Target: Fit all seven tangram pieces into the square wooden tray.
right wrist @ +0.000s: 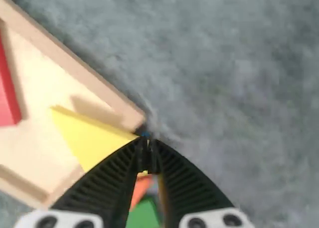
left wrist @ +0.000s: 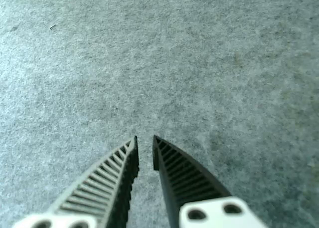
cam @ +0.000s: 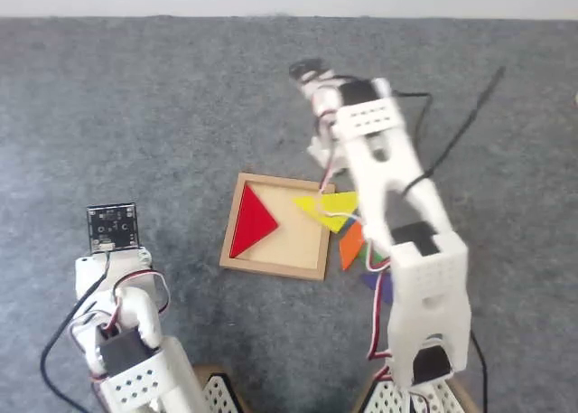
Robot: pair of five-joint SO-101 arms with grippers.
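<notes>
**Right gripper [right wrist: 147, 143] shut and empty near an edge of the yellow triangle [right wrist: 92, 135].**
The triangle lies across a corner of the square wooden tray [right wrist: 107, 91]. A red triangle [cam: 251, 219] lies in the tray beyond it. The left gripper [left wrist: 144, 140], jaws slightly parted, holds nothing over the carpet [left wrist: 199, 63].

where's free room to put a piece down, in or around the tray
Free: tray floor between red triangle and right rim; carpet left of it. Crowded: right side, loose pieces under the right arm, yellow triangle across the rim.
</notes>
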